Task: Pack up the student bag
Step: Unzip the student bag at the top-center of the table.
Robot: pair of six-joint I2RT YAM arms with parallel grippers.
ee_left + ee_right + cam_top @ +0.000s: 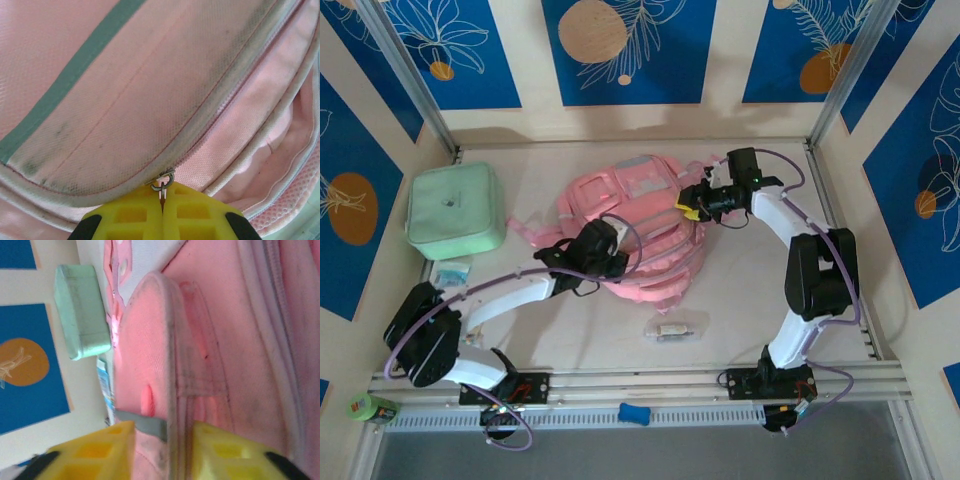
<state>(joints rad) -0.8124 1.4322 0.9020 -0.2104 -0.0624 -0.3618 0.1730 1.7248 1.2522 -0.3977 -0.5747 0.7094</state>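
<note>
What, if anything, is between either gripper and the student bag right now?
Nothing visible stands in the way. The left gripper is shut on a zipper pull of the student bag. The right gripper is open, its fingers on either side of a piped edge of the bag.

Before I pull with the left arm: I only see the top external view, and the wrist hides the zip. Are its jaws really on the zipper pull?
Observer: Yes. In the left wrist view, the left gripper has its jaws shut on the metal zipper pull of the student bag.
Operator: And the right arm?
Observer: The right gripper has its jaws open, straddling a piped seam of the bag.
</note>
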